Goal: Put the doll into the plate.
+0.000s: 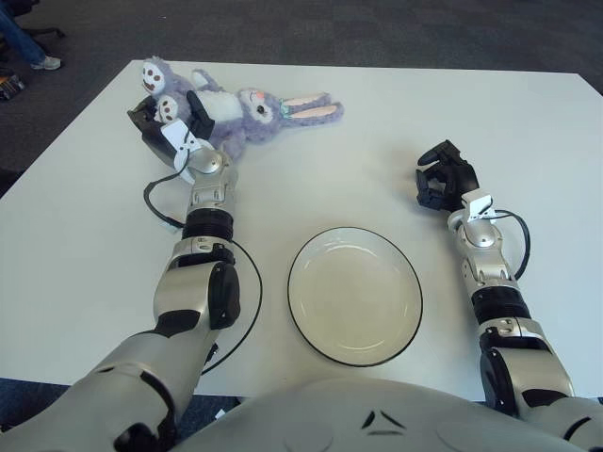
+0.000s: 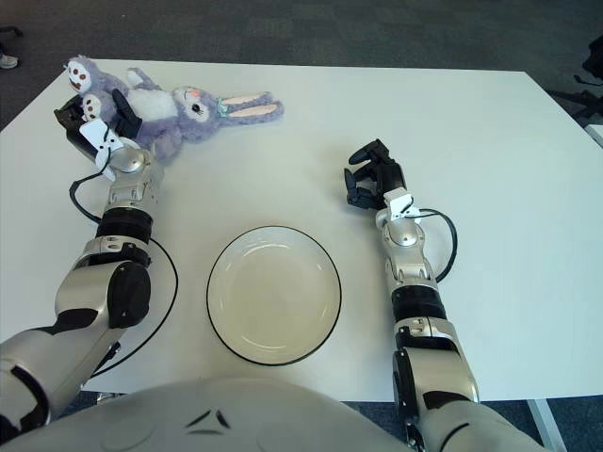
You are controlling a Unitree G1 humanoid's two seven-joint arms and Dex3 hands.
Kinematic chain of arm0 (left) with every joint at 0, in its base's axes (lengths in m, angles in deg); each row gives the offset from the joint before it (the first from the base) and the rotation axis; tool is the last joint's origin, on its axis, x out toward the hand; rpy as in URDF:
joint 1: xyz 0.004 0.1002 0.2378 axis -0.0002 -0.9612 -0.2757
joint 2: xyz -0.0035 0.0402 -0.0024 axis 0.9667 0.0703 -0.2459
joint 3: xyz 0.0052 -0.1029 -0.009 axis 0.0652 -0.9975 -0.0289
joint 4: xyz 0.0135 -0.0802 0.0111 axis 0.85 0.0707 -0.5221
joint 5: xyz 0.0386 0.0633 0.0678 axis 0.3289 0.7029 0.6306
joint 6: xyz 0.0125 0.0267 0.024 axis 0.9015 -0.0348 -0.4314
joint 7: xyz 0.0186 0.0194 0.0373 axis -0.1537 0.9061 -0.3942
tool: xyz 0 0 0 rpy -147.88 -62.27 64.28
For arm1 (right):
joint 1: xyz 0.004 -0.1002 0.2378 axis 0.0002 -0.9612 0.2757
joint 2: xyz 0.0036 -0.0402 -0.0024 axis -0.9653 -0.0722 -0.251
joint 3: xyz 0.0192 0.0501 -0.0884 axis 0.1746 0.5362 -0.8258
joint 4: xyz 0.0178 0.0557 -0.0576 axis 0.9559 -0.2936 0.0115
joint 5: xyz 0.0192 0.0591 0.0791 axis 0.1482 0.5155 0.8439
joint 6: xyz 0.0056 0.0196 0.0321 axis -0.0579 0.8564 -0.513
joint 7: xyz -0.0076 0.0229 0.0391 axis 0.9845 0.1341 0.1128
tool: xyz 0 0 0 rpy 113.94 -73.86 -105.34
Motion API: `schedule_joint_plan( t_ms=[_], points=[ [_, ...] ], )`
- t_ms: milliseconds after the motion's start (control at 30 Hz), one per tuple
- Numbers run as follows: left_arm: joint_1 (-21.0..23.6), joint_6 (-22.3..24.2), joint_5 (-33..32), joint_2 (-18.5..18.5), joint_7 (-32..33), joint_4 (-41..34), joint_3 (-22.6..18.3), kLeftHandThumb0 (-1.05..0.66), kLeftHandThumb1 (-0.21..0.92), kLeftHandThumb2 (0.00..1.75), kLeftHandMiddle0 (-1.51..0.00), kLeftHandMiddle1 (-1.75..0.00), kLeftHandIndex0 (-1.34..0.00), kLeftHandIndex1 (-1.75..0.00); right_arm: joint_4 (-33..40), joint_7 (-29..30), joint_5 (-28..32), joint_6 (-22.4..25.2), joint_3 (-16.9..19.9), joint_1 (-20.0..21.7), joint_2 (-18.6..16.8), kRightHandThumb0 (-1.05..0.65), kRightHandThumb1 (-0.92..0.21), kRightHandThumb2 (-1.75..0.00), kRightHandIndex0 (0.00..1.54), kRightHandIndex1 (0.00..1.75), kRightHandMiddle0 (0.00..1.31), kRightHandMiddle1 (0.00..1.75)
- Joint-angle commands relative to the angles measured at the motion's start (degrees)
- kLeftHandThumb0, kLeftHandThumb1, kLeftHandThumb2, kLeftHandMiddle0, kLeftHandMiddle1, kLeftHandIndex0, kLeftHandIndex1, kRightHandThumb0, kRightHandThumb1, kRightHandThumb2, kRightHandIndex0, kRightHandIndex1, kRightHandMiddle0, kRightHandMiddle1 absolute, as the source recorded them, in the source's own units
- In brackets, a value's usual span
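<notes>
my left hand (image 1: 168,132) sits upper left, fingers spread around the purple plush rabbit doll's (image 1: 236,111) leg, not yet clamped. next: squeeze, lift, carry to the clear round plate (image 1: 355,295) at centre.

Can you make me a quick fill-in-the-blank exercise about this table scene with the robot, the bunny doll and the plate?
1. The doll is shaped like a ____.
2. The plate holds ____.
3. The ____ hand is at the doll's legs, while the right hand shows to the right of the plate.
4. The doll lies on the white ____.

Missing words: rabbit; nothing; left; table
</notes>
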Motion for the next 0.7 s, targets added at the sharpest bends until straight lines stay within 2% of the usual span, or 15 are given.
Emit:
schedule_joint_plan(
  t_ms=[0, 233, 333, 500, 667],
  points=[
    [1.7, -1.4, 0.4, 0.5, 1.1, 1.7, 0.0, -0.45, 0.44, 0.90, -0.59, -1.74, -0.74, -1.39, -2.4, -0.7, -0.6, 0.0, -0.7, -2.3, 0.2, -0.01, -0.52, -1.08, 0.36, 1.75, 0.34, 1.74],
    [1.8, -2.6, 0.5, 0.8, 0.9, 2.9, 0.5, -0.45, 0.44, 0.88, -0.74, -1.75, -0.76, -1.36, -2.7, -0.9, -0.5, 0.0, -0.8, -2.2, 0.3, -0.01, -0.54, -1.06, 0.35, 1.75, 0.33, 1.74],
    [1.8, -2.8, 0.4, 0.9, 0.7, 3.1, 0.6, -0.45, 0.45, 0.87, -0.90, -1.75, -0.76, -1.35, -2.9, -1.0, -0.5, 0.0, -0.9, -2.2, 0.4, -0.01, -0.54, -1.06, 0.35, 1.75, 0.33, 1.74],
    [1.6, -2.3, 0.5, 0.9, 0.5, 3.1, 0.9, -0.45, 0.44, 0.87, -1.06, -1.75, -0.78, -1.33, -3.2, -1.2, -0.4, -0.1, -0.9, -2.1, 0.5, -0.01, -0.53, -1.08, 0.36, 1.75, 0.34, 1.74],
    [1.5, -1.8, 0.4, 0.9, 0.3, 2.7, 1.1, -0.45, 0.43, 0.88, -1.14, -1.75, -0.80, -1.31, -3.2, -1.5, -0.4, 0.1, -0.9, -2.0, 0.5, -0.01, -0.52, -1.08, 0.36, 1.75, 0.34, 1.74]
  ],
)
